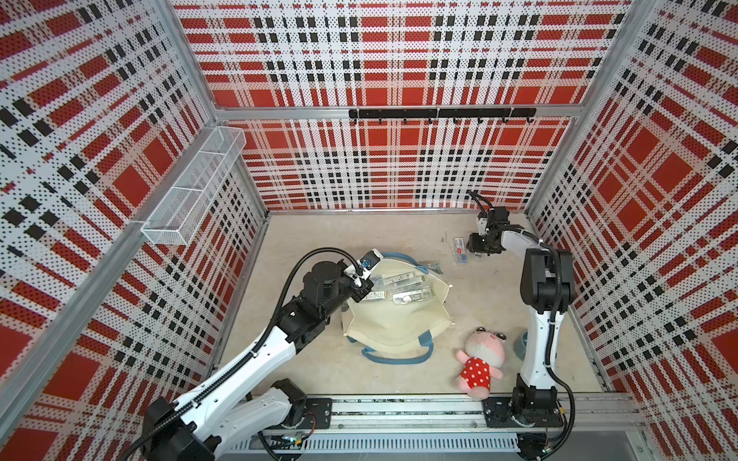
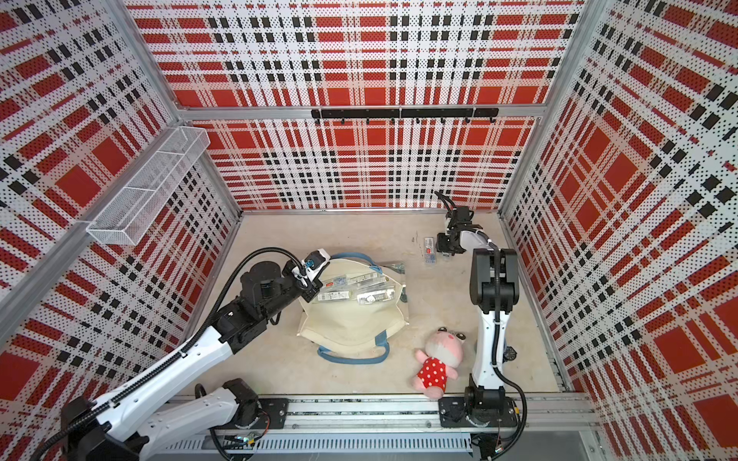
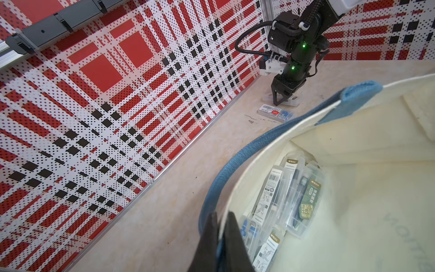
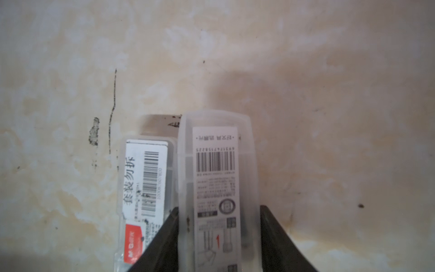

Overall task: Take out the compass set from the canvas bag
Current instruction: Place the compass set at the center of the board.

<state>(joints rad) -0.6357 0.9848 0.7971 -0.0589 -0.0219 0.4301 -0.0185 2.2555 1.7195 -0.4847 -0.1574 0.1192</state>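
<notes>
Now right gripper [image 4: 219, 208] clamps compass set [image 4: 216, 131] (barcode [image 4: 215, 161] up).

The canvas bag [image 1: 399, 323] fills mid-floor, its mouth open from above where the left gripper [image 3: 221, 217] pinches the rim. Floor [image 1: 359, 235] behind it lies free to the back wall [image 1: 379, 171]. A plush toy [image 1: 481, 359] and the right arm [image 1: 539, 351] crowd the near right; the right gripper [image 4: 219, 212], clamped on a compass set [image 4: 216, 176], blocks the far right

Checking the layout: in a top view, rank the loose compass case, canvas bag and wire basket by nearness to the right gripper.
The right gripper holds one compass set.
1. loose compass case: on the table beside it.
2. canvas bag: mid-table.
3. wire basket: mounted high, far left.
</notes>
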